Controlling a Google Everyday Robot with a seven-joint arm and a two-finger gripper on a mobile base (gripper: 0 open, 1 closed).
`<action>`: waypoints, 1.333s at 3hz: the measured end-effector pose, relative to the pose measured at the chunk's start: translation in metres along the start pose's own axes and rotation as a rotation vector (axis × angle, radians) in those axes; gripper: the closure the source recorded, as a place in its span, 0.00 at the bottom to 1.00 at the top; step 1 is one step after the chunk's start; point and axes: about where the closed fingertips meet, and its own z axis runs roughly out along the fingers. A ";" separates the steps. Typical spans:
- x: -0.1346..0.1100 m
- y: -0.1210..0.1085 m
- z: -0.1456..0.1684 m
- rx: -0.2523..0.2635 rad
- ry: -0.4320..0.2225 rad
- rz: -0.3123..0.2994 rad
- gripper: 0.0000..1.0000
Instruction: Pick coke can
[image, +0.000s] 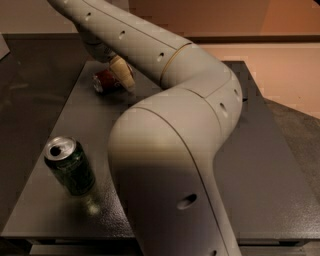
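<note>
The coke can (103, 80) is red with a silver end and lies on its side at the far left of the dark table (60, 125). My gripper (121, 76) reaches down from the top of the view and sits right at the can's right end, covering part of it. I cannot tell whether it touches the can. The big grey arm (175, 130) runs from the lower middle up to the gripper.
A dark green can (70, 166) with a silver top stands upright at the table's near left. The arm hides the table's middle. The table's front edge (65, 232) runs along the bottom, with a tan floor (280, 75) at the right.
</note>
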 end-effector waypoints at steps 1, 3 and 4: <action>0.000 0.004 0.013 -0.038 0.011 -0.025 0.17; 0.008 0.019 0.014 -0.058 -0.021 -0.018 0.64; 0.012 0.023 -0.008 -0.026 -0.062 0.008 0.87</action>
